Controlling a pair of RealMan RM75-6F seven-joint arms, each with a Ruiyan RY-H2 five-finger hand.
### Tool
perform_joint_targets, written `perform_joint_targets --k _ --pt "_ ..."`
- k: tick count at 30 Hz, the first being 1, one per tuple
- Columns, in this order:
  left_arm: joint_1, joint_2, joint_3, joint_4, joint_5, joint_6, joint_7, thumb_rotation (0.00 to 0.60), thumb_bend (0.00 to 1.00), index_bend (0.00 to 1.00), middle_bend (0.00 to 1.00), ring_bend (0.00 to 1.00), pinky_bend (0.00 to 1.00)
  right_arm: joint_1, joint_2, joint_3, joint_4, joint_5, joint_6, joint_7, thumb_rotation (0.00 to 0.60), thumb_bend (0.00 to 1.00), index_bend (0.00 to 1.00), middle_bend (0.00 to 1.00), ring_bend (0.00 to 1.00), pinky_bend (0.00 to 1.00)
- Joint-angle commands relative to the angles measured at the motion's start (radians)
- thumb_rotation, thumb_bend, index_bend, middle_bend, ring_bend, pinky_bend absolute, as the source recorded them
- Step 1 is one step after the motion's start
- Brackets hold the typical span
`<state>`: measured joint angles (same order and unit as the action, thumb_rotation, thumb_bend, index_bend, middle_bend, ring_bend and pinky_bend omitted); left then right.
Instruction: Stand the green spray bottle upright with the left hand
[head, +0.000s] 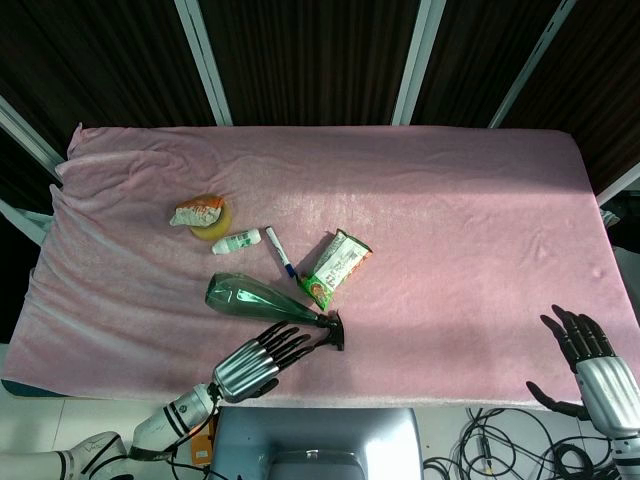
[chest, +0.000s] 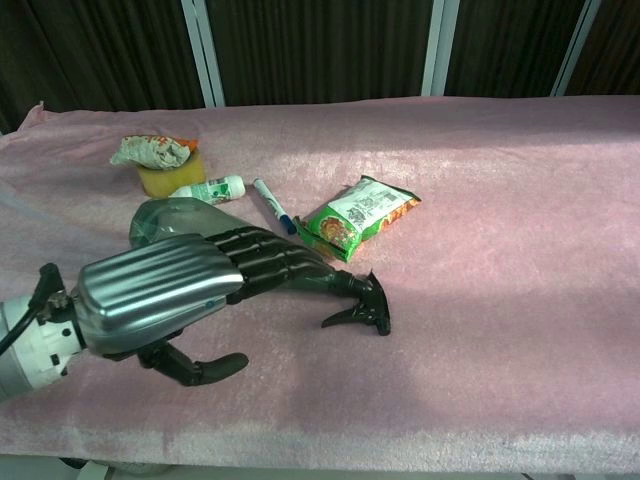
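Translucent green plastic spray bottle (head: 258, 299) with black trigger head lies on its side on the pink cloth-covered table (head: 450, 230), nozzle toward the near edge, just below the blue marker (head: 279, 251) and green snack packet (head: 335, 268). Left hand (head: 258, 361) hovers over its neck, fingers spread, nothing gripped yet. Right hand (head: 590, 365) idles open at the near right corner. Grasp, lift and uprighting all remain.
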<state>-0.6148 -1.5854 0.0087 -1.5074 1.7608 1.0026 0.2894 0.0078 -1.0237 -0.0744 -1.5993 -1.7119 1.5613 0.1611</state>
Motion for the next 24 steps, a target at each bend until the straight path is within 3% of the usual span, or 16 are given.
perform_joint_targets --k 1,9,15,19,24 --pt "-0.032 -0.133 -0.096 0.092 -0.097 -0.05 0.268 0.6 0.38 0.0 0.03 0.0 0.0 0.004 0.009 0.003 0.001 0.006 -0.004 0.026 0.6 0.37 0.0 0.0 0.0 0.02" --pt "-0.061 -0.242 -0.148 0.233 -0.201 -0.065 0.491 0.6 0.38 0.0 0.04 0.0 0.0 -0.002 0.03 0.007 0.011 0.002 0.026 0.086 0.6 0.37 0.0 0.0 0.0 0.02" --pt "-0.068 -0.279 -0.157 0.294 -0.261 -0.063 0.562 0.6 0.38 0.01 0.09 0.0 0.0 -0.011 0.038 0.008 0.02 -0.001 0.049 0.114 0.6 0.37 0.0 0.0 0.0 0.02" --pt "-0.069 -0.282 -0.152 0.303 -0.287 -0.057 0.59 0.6 0.38 0.12 0.17 0.03 0.0 -0.013 0.037 0.008 0.023 -0.004 0.052 0.119 0.6 0.37 0.0 0.0 0.0 0.02" --pt "-0.076 -0.297 -0.143 0.333 -0.288 -0.03 0.604 0.6 0.38 0.31 0.31 0.13 0.0 -0.012 0.037 0.007 0.022 -0.008 0.05 0.117 0.6 0.37 0.0 0.0 0.0 0.02"
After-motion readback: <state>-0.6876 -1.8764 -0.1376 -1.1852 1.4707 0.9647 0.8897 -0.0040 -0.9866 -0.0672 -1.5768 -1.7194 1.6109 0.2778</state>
